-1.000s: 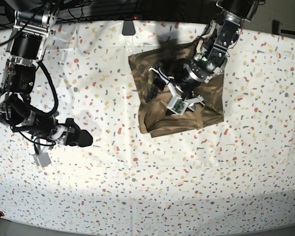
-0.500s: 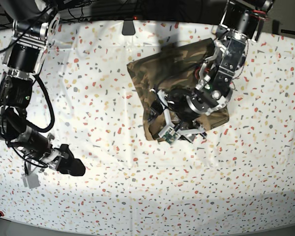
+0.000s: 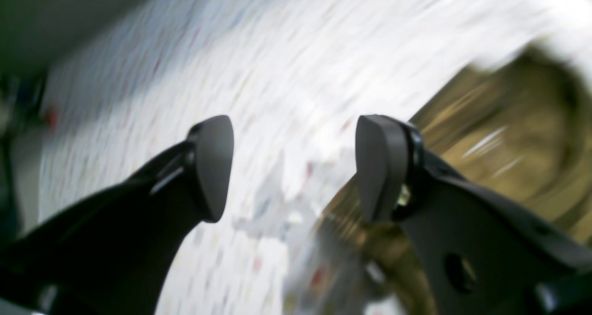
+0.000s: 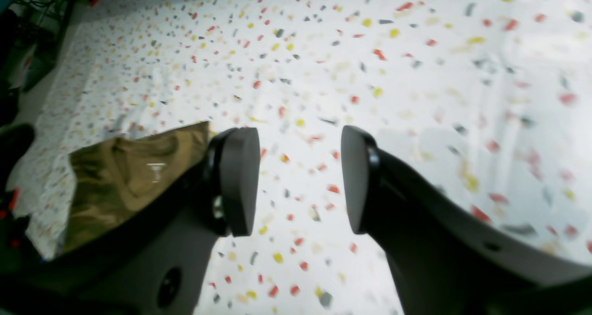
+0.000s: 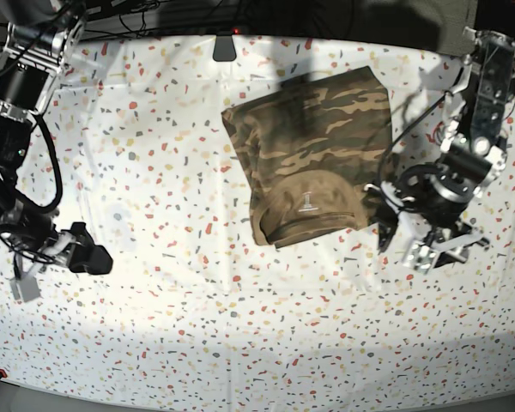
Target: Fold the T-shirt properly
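Now we see the left gripper (image 5: pixel 393 225) has lifted off the T-shirt (image 5: pixel 313 150) and swung out beside its edge, jaws wide and empty, while the right gripper (image 5: pixel 93 259) has drawn back well apart, jaws parted and holding nothing. The shirt lies uncovered as a compact rectangle on the speckled counter (image 5: pixel 197 326), neck print up, so we judge the folding essentially finished.

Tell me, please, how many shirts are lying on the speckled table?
1: the folded camouflage cloth T-shirt lies toward the table's far side, right of centre. None seems hidden.
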